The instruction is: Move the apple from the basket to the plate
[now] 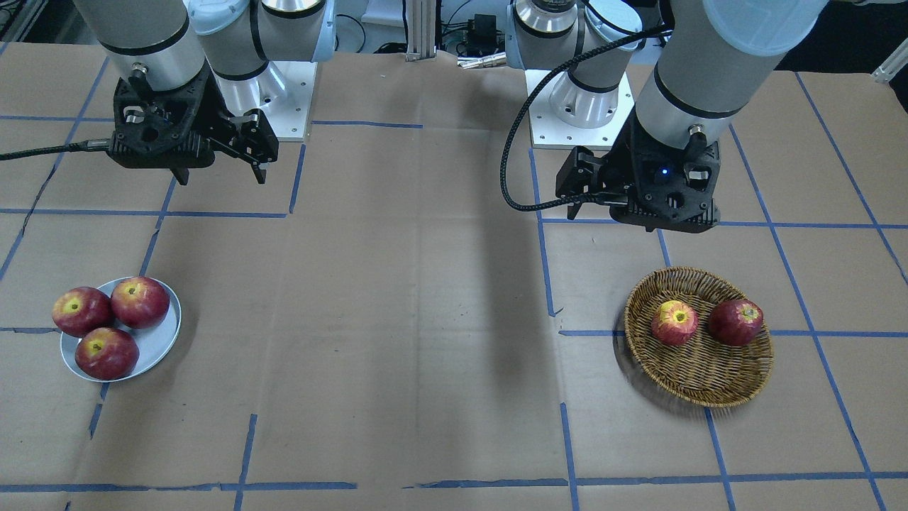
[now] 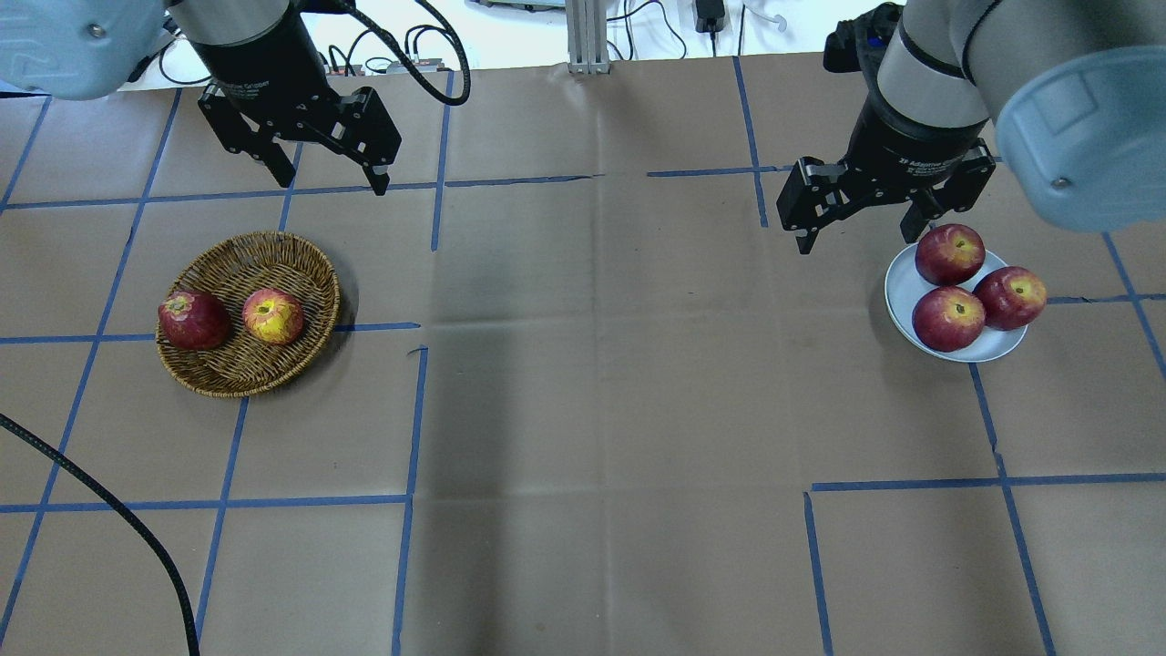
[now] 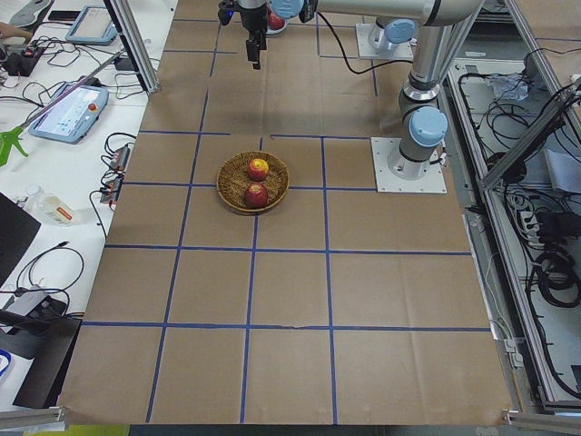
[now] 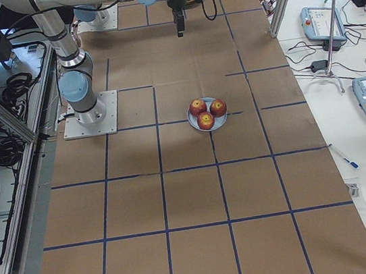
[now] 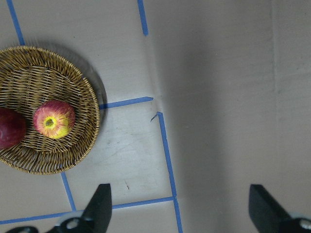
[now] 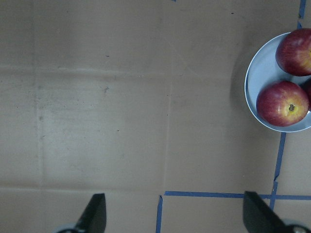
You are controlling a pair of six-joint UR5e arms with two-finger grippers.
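The streaky pinkish-red apple (image 1: 674,322) with a yellow stem patch lies in the wicker basket (image 1: 702,372), beside a darker red apple (image 1: 735,322). In the overhead view the apple (image 2: 272,316) is the right one in the basket (image 2: 241,260). The grey-blue plate (image 2: 902,287) holds three dark red apples. My left gripper (image 2: 326,178) is open and empty, above the table beyond the basket. My right gripper (image 2: 856,239) is open and empty, just left of the plate. The left wrist view shows the apple (image 5: 54,119) and the basket (image 5: 92,121).
The three dark red apples (image 1: 106,353) fill most of the plate (image 1: 157,341). The table is brown cardboard with a blue tape grid. A black cable (image 2: 109,510) crosses the near left corner. The right wrist view shows the plate's rim (image 6: 252,82).
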